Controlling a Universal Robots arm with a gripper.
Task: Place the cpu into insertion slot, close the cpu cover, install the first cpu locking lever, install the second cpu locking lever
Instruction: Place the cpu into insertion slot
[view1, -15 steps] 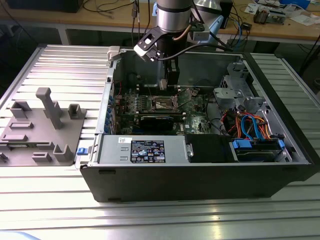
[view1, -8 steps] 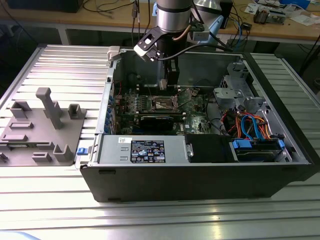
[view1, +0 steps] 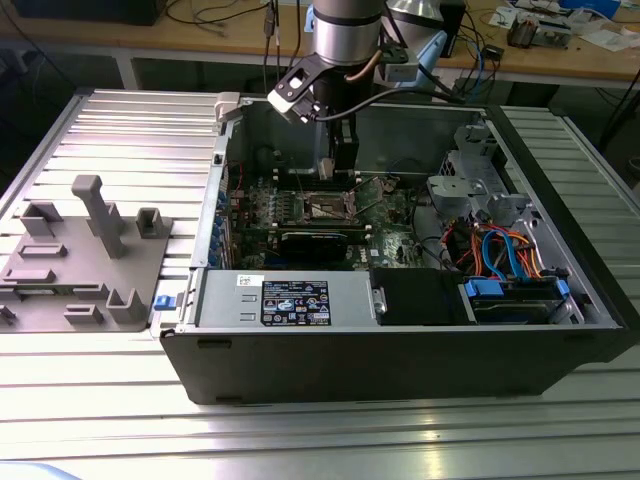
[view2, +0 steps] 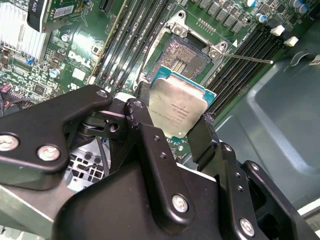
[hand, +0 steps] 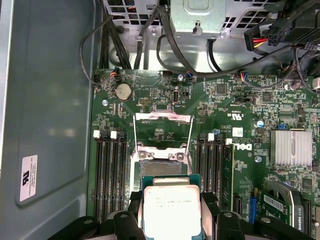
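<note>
Matte black gripper (view2: 175, 112) is pinching the cpu (view2: 179, 111) by two opposite edges, jaws only as wide as the chip. The chip is a flat square with a dull silver top and a teal rim, hanging over the insertion slot (view2: 182, 57) with its brownish-gold contacts, not seated. The cpu cover (hand: 163, 116), a thin silvery frame, is flipped open on the glossy green board (hand: 150, 90)

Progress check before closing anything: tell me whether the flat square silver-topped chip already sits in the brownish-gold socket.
No, the square silver-topped chip is clamped in the black pincer, clear of the bare brownish-gold socket.
</note>
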